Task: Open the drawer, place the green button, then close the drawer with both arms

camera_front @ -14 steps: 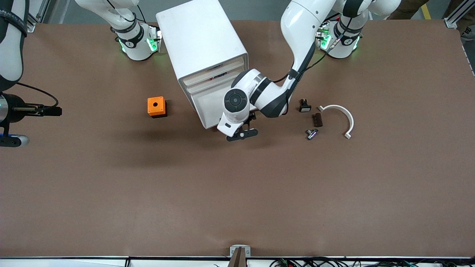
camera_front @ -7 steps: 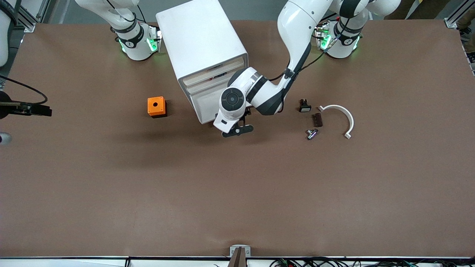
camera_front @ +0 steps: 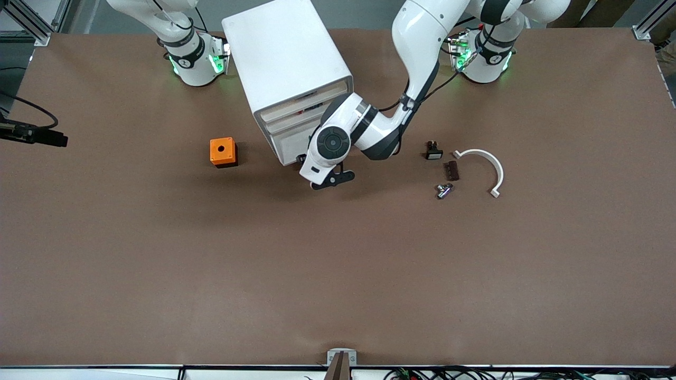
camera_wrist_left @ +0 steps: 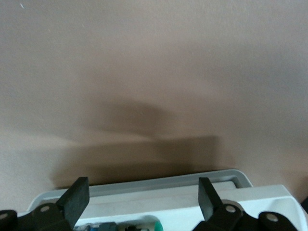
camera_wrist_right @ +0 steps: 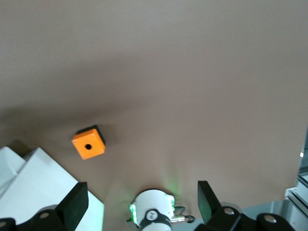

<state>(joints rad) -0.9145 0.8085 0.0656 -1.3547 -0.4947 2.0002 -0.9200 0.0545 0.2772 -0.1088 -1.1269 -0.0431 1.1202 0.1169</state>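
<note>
The white cabinet (camera_front: 288, 50) stands between the arms' bases. Its lowest drawer (camera_front: 288, 148) sticks out a little. My left arm's hand (camera_front: 330, 145) is at the drawer's front. In the left wrist view my left gripper (camera_wrist_left: 143, 182) is open and empty, one finger on each side over the drawer's rim (camera_wrist_left: 159, 185). The button's green cap (camera_wrist_left: 155, 224) shows inside the drawer at the picture's edge. My right gripper (camera_wrist_right: 142, 187) is open and empty, high over the table at the right arm's end, well away from its own base (camera_wrist_right: 153, 211).
An orange box (camera_front: 223, 152) with a round hole lies beside the cabinet toward the right arm's end. Toward the left arm's end lie a black part with a white cap (camera_front: 433, 151), a brown piece (camera_front: 451, 170), a metal part (camera_front: 443, 190) and a white arc (camera_front: 488, 166).
My left hand has moved toward the cabinet and the lowest drawer has slid inward with it. My right arm has drawn off toward the table's edge, mostly out of the front view.
</note>
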